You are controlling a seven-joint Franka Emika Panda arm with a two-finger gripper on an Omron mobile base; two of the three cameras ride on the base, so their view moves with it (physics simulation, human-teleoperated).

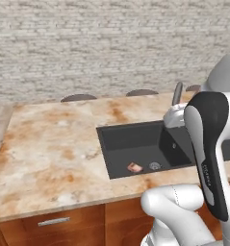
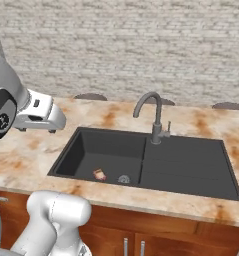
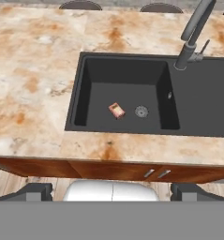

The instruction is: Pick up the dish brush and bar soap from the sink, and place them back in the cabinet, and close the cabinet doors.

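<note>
Currently the bar soap (image 3: 116,110) lies on the floor of the sink (image 3: 85,93), just left of the drain, long axis skewed to the basin walls. The tool (image 3: 111,190) hangs well above, over the bench's front edge, fingers spread; soap lies ahead and below.

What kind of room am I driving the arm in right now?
Almost certainly a kitchen, a rendered one: a dark sink with a gooseneck faucet set into a tan marble counter, wooden drawers beneath and a brick wall behind. The bar soap lies in the basin.
</note>
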